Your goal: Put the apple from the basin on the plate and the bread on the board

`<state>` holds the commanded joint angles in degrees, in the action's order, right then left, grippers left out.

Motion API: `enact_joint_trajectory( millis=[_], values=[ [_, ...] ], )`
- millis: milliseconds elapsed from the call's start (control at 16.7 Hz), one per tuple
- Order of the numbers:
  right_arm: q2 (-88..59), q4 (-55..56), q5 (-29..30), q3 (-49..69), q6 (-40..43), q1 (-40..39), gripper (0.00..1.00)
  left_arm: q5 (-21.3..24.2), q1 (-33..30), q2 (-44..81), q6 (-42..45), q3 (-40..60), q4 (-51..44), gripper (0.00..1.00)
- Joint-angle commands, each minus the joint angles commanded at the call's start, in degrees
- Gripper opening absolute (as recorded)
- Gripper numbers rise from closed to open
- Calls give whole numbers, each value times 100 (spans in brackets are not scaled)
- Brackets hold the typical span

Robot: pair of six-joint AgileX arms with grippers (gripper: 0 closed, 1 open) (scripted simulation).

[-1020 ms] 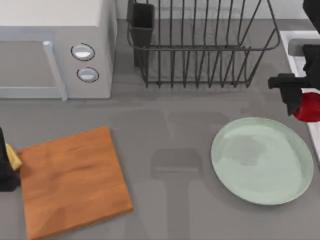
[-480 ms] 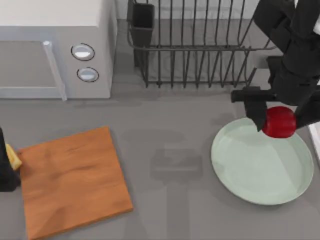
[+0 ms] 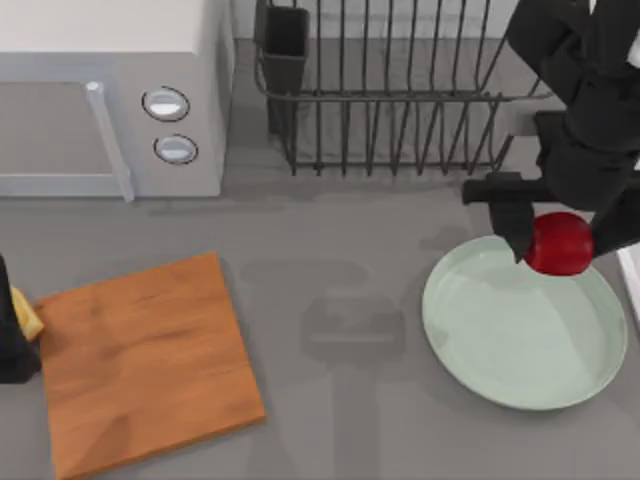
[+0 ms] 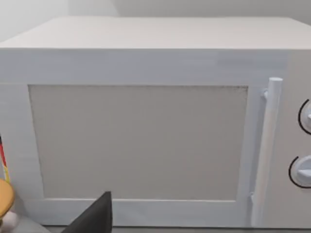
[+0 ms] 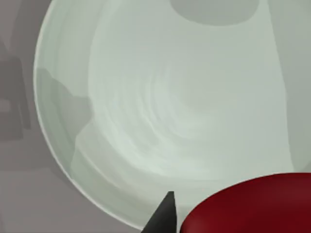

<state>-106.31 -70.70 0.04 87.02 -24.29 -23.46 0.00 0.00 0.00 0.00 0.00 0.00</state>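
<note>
You have one apple (image 3: 558, 243), one plate (image 3: 500, 340), one board (image 3: 145, 360) and one bread (image 3: 26, 318) slice. The apple is round, glossy red, clamped in your right gripper (image 3: 556, 240) over the plate's far rim, barely moved since half a second ago. Your left gripper (image 3: 12, 335) sits parked at the table's left edge against the bread; its fingers' state can't be told.

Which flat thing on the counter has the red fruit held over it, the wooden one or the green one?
The round mint-green plate: the right hand holds the apple over its far rim. The board lies bare at left.
</note>
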Motion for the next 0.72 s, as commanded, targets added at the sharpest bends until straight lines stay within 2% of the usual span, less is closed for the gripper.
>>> enact_joint_trajectory(
  millis=[540, 720],
  values=[
    [0, 0, 0, 0, 0, 0, 98, 0, 0, 0, 0, 0, 0, 100],
    [0, 0, 0, 0, 0, 0, 100, 0, 0, 0, 0, 0, 0, 100]
  ],
)
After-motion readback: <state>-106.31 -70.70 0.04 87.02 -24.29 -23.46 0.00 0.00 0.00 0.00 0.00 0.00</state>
